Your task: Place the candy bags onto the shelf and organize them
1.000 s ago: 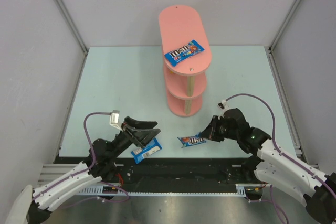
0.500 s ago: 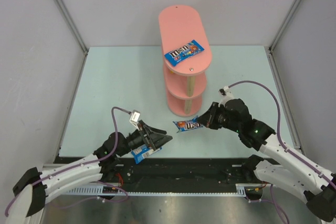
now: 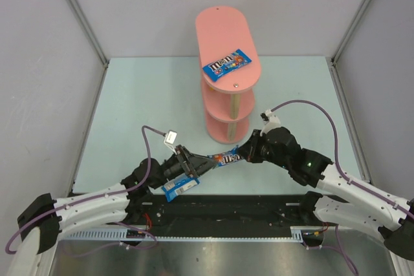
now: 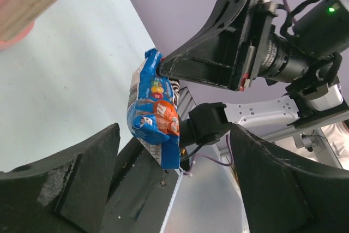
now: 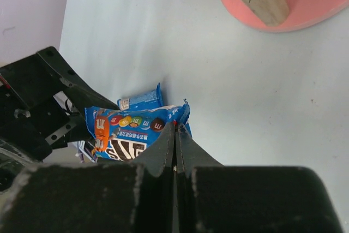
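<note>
- Blue glossy flat M&M's packet [image 3: 225,158] is clear of the pale green surface [image 3: 142,108]. It hangs in the air near the foot of the tall pink three-tier shelf [image 3: 223,27].
- Right hand [image 3: 240,154] is clenched on one end of that packet. Its wrist view shows the fingertips pressed together over the packet's edge.
- Left hand [image 3: 200,165] is spread wide, with one finger to each side of the packet's free end. No contact is visible.
- Change noted: a second ago this packet was already held in the air by the right hand, and the left hand hung over a second blue packet [image 3: 179,188] at the near edge. The right arm has since lifted its packet and carried it leftward. The left hand has left the second packet on the surface and come across to meet the first.
- Judgement: this looks like a hand-to-hand transfer, not a direct placing on a tier.
- Third blue packet [image 3: 226,64] lies on the top tier, unmoved. The count in view is one shelved and two not yet shelved.
</note>
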Motion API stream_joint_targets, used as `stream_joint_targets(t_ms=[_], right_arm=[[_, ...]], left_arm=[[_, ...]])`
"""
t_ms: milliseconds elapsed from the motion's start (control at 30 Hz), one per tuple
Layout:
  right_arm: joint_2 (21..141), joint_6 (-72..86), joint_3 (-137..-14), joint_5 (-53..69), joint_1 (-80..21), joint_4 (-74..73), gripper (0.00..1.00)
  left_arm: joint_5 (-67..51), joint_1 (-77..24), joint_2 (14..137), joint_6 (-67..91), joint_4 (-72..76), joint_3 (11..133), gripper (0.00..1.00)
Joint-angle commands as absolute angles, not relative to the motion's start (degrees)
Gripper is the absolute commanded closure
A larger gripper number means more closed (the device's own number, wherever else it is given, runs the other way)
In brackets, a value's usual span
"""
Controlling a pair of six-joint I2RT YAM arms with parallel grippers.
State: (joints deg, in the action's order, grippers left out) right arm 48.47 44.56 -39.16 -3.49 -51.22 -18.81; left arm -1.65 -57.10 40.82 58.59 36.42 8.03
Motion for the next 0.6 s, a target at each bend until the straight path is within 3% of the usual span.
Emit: stream_joint_targets(t_ms=[0,333,567], right_arm=[[47.29,43.24,-42.1,-8.35,-52.56,-14.59,1.0],[47.29,42.98,-42.1,-8.44,-53.44,-12.75,1.0],[47.64,42.8,-42.01,-7.38,-53.61,-11.69,1.0]], left_arm=[[-0.09,-58.62,44.03,61.52,39.81,11.42,0.16],[3.6,-59.77,46.93,62.49,42.98,12.13,0.3],[4.13,-59.77,49.56,63.02,44.91,13.18,0.32]])
